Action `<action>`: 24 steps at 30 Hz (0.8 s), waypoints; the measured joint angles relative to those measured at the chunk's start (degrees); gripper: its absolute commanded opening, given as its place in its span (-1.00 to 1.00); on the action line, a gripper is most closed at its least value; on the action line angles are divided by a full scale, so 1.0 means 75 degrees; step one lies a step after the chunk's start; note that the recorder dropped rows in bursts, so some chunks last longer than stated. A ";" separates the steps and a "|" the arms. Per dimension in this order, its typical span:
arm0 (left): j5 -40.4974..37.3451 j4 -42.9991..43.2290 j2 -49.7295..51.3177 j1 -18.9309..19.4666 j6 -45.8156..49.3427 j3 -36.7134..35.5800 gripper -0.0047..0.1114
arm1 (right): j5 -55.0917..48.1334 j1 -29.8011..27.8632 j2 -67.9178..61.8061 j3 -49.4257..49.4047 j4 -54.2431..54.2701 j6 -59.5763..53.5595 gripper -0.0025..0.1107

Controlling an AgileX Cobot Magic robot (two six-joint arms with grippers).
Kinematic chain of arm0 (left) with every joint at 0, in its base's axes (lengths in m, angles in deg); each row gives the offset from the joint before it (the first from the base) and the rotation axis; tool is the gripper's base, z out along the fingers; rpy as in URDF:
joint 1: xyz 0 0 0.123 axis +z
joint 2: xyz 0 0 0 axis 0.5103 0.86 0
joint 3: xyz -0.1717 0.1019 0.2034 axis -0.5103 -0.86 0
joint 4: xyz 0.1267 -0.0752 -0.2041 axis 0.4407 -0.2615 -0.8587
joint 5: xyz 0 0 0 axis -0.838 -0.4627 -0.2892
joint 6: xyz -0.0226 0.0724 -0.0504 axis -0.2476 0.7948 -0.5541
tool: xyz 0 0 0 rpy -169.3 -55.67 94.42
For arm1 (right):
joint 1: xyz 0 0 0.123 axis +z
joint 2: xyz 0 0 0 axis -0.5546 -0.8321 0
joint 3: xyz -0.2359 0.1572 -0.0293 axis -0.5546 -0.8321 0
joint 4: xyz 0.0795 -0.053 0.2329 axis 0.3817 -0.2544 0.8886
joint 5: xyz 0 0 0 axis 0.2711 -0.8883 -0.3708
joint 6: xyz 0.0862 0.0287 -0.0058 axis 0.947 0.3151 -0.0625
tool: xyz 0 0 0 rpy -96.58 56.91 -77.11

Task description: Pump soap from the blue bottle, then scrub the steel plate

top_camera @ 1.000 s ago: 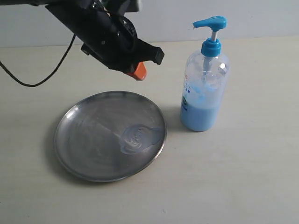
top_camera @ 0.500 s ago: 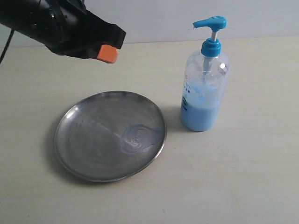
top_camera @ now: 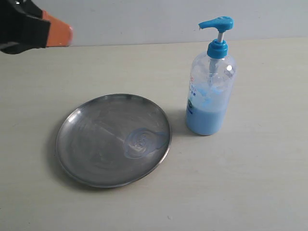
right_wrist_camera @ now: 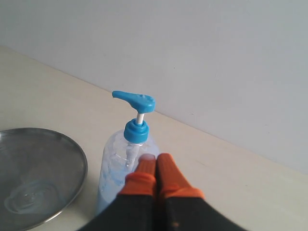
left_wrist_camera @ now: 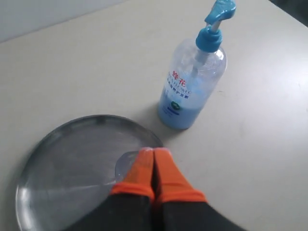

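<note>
OP: Pincers?
OBS: Both are pinched tight with nothing between them. Your left gripper [left_wrist_camera: 153, 156] hangs high, off past the far left of the steel plate [top_camera: 91, 139]. Your right gripper [right_wrist_camera: 155, 161] faces the blue bottle [top_camera: 210, 96] from outside the exterior view.

OP: Layout?
OBS: The plate lies flat on the table [top_camera: 250, 183], just beside the bottle but not touching it. A pale puddle of soap [top_camera: 142, 143] sits on the bottle side of the plate. Pumping looks done and so does scrubbing. No sponge shows.

OP: Method?
OBS: Keep drawing your left gripper up and away from the plate. Steer clear of the bottle.

OP: Bottle heading?
OBS: It stands upright, long axis vertical. The pump head [top_camera: 216, 22] points its spout toward the plate side.
</note>
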 measured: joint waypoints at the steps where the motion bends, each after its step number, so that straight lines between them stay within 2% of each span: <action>1: 0.0015 0.0066 -0.0195 0.0000 0.0016 -0.0095 -0.92 | 0.0000 0.0000 0.0000 0.0000 0.0000 0.0000 -0.96; 9: 0.0074 0.0441 -0.1680 0.0000 0.0098 -0.0516 -0.92 | 0.0026 0.0000 0.0000 0.0000 0.0000 0.0013 -0.96; 14: -0.0255 0.0485 -0.2930 0.0000 0.0131 -0.0531 -0.92 | 0.0043 0.0000 0.0000 0.0000 0.0000 0.0013 -0.96; 24: -0.0284 0.0501 -0.3328 0.0000 0.0131 -0.0531 -0.92 | 0.0043 0.0000 0.0000 0.0000 0.0000 0.0013 -0.96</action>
